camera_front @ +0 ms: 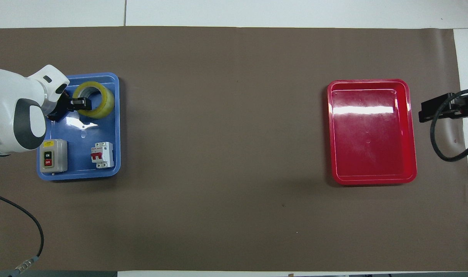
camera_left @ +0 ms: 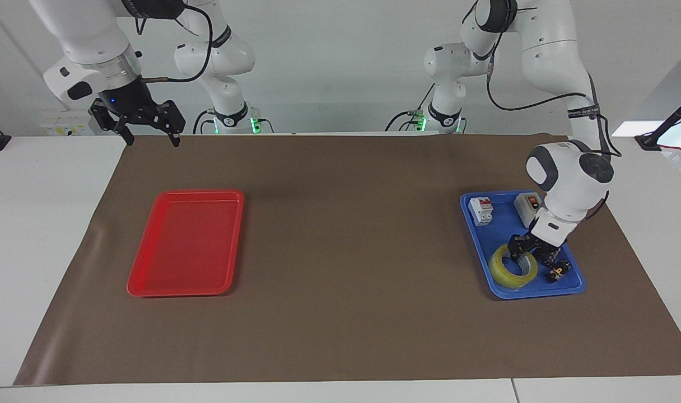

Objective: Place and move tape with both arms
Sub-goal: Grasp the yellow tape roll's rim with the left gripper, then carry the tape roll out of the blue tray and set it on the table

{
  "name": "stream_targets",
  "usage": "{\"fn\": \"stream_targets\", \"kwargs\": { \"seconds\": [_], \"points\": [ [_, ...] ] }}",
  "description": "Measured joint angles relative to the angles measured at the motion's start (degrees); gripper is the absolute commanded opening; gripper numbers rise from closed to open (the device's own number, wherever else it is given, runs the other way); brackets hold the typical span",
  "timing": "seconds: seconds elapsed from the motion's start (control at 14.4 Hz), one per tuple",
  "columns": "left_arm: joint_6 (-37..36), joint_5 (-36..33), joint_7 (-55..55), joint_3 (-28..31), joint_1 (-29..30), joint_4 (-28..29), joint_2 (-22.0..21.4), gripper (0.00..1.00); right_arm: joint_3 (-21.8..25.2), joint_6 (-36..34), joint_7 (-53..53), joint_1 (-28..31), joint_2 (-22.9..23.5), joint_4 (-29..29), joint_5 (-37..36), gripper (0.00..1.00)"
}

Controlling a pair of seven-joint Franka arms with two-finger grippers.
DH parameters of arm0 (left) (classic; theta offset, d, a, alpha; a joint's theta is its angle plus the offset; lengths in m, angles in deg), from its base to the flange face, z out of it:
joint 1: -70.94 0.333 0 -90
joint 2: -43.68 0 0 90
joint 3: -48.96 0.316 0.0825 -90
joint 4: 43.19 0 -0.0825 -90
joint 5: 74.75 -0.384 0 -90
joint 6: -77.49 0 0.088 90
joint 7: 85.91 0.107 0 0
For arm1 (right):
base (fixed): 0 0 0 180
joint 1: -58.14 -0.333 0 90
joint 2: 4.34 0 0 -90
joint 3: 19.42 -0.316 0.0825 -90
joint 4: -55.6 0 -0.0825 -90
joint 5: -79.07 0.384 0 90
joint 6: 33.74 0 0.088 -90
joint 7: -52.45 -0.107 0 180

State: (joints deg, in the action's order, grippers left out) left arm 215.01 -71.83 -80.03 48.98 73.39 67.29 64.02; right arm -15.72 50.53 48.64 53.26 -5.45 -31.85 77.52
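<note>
the left gripper (camera_left: 533, 258) is low at the tape (camera_left: 512, 267) in the blue tray (camera_left: 570, 286), fingers apart across the ring wall, probably to grip it. the right gripper (camera_left: 148, 133) waits raised, fingers apart.

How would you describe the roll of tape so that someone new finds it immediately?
Find the blue tray at the left arm's end of the table. The tape lies flat in its corner farthest from the robots, under the left hand. It is the only yellow ring there; the white circuit breaker and grey switch box are blocks.
</note>
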Motion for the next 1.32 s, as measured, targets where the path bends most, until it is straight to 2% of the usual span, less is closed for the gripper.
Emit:
{"fn": "stream_targets", "kwargs": {
  "seconds": [0.42,0.76,1.11,1.32],
  "points": [
    [-1.4,0.0,-0.1,0.1,0.5,-0.4,-0.8,0.0,0.0,0.0,0.0,0.0,0.0,0.0,0.0,1.0],
    [-13.8,0.0,-4.2,-0.3,-0.9,-5.2,-5.8,0.0,0.0,0.0,0.0,0.0,0.0,0.0,0.0,1.0],
    [-14.5,-0.1,-20.1,-0.8,-11.3,-4.8,-6.6,0.0,0.0,0.1,0.0,0.0,0.0,0.0,0.0,1.0],
    [-13.4,-3.0,-32.1,-1.0,-19.2,-4.2,-6.3,0.0,0.0,0.2,0.0,0.0,0.0,0.0,0.0,1.0]
  ]
}}
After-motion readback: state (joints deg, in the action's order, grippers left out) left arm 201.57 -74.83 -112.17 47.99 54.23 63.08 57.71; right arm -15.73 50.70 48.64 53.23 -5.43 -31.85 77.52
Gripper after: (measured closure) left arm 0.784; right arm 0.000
